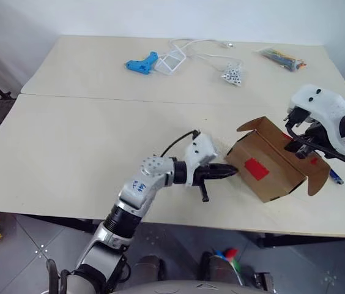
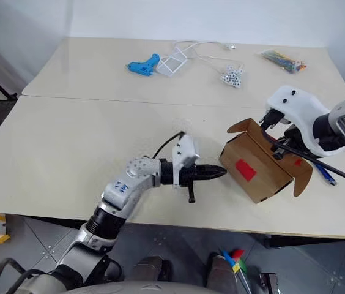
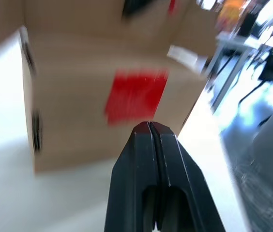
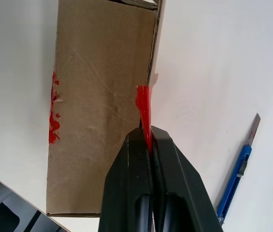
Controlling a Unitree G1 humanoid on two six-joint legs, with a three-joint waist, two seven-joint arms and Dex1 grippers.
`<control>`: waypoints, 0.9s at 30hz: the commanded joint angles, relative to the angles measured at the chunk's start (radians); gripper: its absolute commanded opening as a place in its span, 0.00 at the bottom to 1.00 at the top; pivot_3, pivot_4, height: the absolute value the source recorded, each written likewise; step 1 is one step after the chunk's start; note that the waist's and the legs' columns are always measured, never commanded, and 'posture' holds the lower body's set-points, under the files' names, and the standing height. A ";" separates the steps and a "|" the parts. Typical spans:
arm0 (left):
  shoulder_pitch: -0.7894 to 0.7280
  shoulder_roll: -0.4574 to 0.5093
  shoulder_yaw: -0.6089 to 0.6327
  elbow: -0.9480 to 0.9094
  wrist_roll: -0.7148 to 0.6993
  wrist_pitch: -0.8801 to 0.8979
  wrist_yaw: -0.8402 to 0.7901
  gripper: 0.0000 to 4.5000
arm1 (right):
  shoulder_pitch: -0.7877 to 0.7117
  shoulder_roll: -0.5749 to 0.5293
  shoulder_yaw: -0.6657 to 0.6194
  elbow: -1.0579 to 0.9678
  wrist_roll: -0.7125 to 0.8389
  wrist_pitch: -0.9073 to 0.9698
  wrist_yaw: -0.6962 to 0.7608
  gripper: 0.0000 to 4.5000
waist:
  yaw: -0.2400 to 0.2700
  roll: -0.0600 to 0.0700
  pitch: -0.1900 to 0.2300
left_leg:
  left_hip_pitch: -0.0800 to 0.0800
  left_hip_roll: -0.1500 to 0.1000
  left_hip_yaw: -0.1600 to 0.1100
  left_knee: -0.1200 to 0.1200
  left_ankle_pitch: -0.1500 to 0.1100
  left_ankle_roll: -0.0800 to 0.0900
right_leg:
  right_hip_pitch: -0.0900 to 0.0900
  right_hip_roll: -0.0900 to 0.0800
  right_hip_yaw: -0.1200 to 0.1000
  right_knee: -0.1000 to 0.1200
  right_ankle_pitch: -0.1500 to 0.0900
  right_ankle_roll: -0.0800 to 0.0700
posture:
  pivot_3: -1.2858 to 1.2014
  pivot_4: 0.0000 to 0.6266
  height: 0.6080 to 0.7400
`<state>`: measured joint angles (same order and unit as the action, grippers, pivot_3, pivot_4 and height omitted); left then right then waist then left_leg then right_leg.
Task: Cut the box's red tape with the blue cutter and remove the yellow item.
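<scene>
The left hand point(image 1: 230, 172), nearest of all, points level with its fingers pressed together, empty, tip at the box point(image 1: 270, 165). That brown carton sits on the desk point(image 1: 68, 153), flaps open, a red tape point(image 1: 257, 168) square on its side. Above the box, the right hand point(image 4: 147, 140) pinches a red tape strip. The blue cutter point(image 4: 235, 174) lies just beyond the box.

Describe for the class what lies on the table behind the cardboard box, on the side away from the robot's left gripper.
Behind the box, the blue cutter lies flat on the table, blade out, apart from the carton. From the head views, the box's flap and the right gripper cover most of it.
</scene>
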<state>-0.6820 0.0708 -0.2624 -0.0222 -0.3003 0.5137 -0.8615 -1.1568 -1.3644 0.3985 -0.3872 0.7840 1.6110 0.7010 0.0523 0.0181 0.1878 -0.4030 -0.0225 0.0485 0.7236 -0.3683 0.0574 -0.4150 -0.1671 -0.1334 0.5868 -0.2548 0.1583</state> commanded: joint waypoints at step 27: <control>-0.263 -0.300 -0.108 0.555 0.202 -0.348 0.171 0.00 | 0.167 0.054 -0.228 0.061 0.315 0.003 -0.340 0.01 | 0.004 -0.001 0.000 | 0.000 0.000 0.000 0.006 0.000 0.001 | 0.002 0.000 0.000 0.002 0.000 0.000 | 0.52 0.24 1.00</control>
<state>-0.9339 -0.1586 -0.3606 0.5211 -0.1103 0.1731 -0.6974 -0.9970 -1.3189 0.1896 -0.3232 1.0582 1.6107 0.3660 0.0558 0.0175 0.1876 -0.4028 -0.0224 0.0488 0.7301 -0.3678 0.0586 -0.4128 -0.1670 -0.1332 0.5890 -0.2543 0.1582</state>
